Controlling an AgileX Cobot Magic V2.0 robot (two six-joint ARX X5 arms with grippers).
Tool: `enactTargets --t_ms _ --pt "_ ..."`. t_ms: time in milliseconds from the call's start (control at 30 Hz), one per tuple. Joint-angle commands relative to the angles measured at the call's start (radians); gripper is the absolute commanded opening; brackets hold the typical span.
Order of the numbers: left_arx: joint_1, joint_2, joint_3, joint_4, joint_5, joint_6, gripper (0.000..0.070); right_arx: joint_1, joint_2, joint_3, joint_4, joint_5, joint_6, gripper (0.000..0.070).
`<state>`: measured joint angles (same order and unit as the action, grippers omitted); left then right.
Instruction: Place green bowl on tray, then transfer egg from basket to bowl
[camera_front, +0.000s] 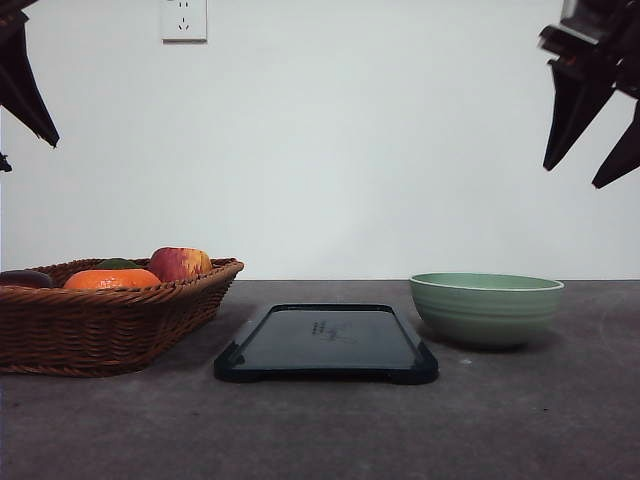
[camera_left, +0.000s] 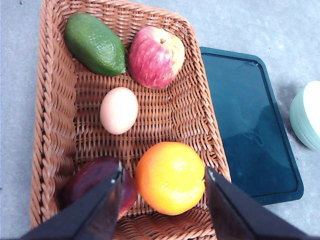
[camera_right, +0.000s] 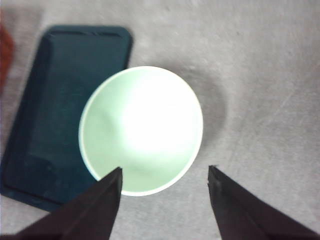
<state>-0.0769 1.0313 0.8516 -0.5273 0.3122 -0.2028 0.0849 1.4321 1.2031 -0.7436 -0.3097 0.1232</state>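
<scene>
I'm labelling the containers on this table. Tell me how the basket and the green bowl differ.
The basket is brown woven wicker with straight, flaring sides; the green bowl is smooth, pale green and round. The basket holds an egg, an apple, an orange and other fruit; the bowl is empty. The basket sits left of the tray, the bowl right. Both rest upright on the table, off the tray.
</scene>
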Motion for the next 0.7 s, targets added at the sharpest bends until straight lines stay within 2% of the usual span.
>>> enactTargets --t_ms 0,233,567,600,667 --pt "-0.002 0.007 0.023 0.013 0.003 0.008 0.0322 0.002 0.061 0.060 -0.024 0.005 -0.033 0.0330" --pt "-0.002 0.007 0.023 0.027 0.003 0.008 0.0321 0.003 0.225 0.169 -0.075 0.062 -0.069 0.0330" --pt "-0.002 0.007 0.023 0.027 0.003 0.008 0.0321 0.003 0.377 0.175 -0.067 0.071 -0.086 0.0328" --pt "-0.002 0.007 0.023 0.027 0.003 0.008 0.0321 0.003 0.388 0.175 -0.063 0.071 -0.086 0.0323" --pt "-0.002 0.007 0.023 0.027 0.003 0.008 0.0321 0.003 0.407 0.175 -0.056 0.070 -0.086 0.0244"
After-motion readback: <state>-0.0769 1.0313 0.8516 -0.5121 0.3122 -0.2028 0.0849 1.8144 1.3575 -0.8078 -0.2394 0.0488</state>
